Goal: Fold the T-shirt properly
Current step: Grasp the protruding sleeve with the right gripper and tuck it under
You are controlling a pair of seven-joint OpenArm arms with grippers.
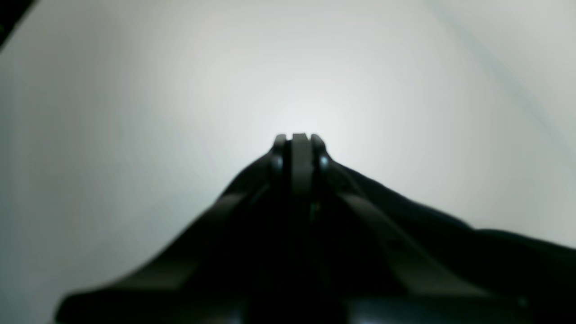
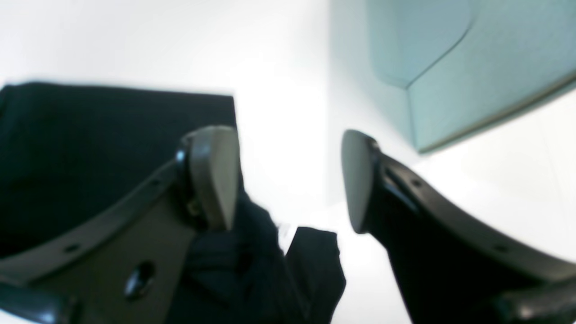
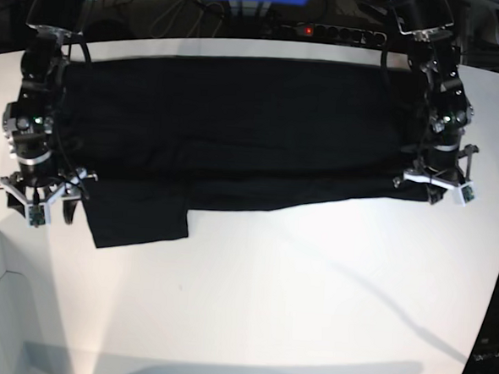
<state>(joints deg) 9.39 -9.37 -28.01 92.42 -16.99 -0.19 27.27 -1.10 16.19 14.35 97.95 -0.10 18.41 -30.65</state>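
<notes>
Black, soft cloth T-shirt [image 3: 236, 127] lies spread across the white table [image 3: 310, 309]. Left gripper [image 1: 299, 139] is pinched closed at its hem; right gripper [image 2: 288, 180] gapes wide, so uneven lifting could skew the fold.

Left wrist view is blurred; the T-shirt [image 1: 495, 265] (dark mass) runs off its lower edge.

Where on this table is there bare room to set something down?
Bare white table lies between the T-shirt and the near edge. The far strip is crowded: shirt spans it, right gripper open at one end, left gripper shut on cloth at the other.
</notes>
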